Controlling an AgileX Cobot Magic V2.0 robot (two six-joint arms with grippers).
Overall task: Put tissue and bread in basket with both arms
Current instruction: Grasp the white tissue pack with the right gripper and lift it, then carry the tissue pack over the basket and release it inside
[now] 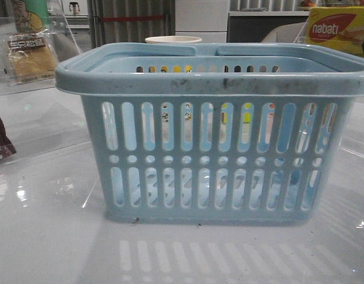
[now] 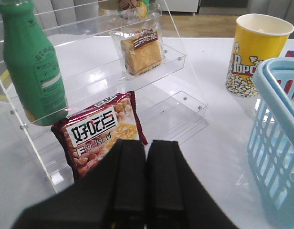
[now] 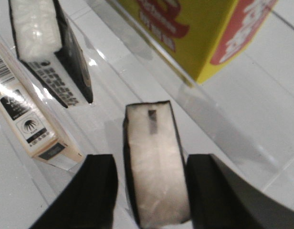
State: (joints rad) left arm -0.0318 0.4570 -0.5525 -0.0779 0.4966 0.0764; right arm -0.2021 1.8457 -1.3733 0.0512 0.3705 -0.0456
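The blue basket [image 1: 214, 142] stands on a glossy white table [image 1: 46, 236]; a yellow box [image 1: 338, 29] reads "nabati" and a cup [image 2: 257, 52] "Popcorn". The left gripper [image 2: 146, 181] is pressed closed and empty near the bread [image 2: 140, 52]. The right gripper [image 3: 152, 191] is wide around the tissue [image 3: 156, 167].

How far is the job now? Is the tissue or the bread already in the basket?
Neither looks placed yet. The bread sits on the clear shelf. The right gripper has open jaws around the tissue, not lifted. The left gripper is shut and empty. Both must reach the basket.
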